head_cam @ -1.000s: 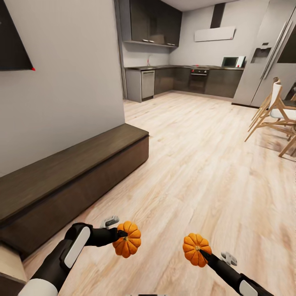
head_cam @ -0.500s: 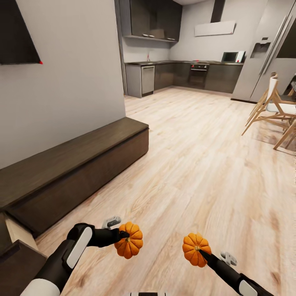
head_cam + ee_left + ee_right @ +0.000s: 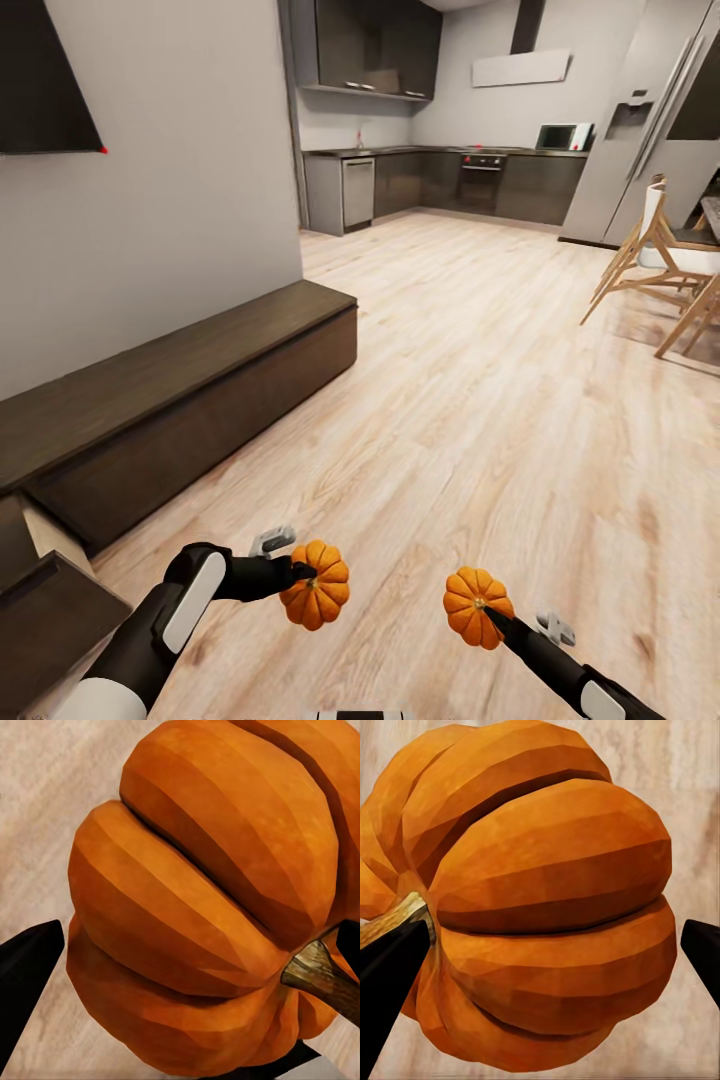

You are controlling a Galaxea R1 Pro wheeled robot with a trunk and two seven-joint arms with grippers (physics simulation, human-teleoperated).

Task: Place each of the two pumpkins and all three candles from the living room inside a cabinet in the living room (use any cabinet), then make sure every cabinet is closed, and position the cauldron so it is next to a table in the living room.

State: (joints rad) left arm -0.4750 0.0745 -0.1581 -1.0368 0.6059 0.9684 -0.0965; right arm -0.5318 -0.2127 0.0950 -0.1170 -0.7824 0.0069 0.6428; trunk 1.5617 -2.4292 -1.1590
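**Trainee:** What could go wrong from here?

**Operator:** At far left, the long low dark brown wooden cabinet (image 3: 190, 395) has one drawer (image 3: 45, 610) pulled out; I cannot see what it holds. My left gripper (image 3: 303, 572) is clamped on a small ribbed orange pumpkin (image 3: 317, 597), carried above the light plank floor (image 3: 500, 400). The grip sits near the stem, so turning hard could shake it loose.

**Trainee:** And rightward?

**Operator:** My right gripper (image 3: 490, 611) grasps the second orange pumpkin (image 3: 475, 607) likewise; same risk. Both are near the cabinet, not yet inside.
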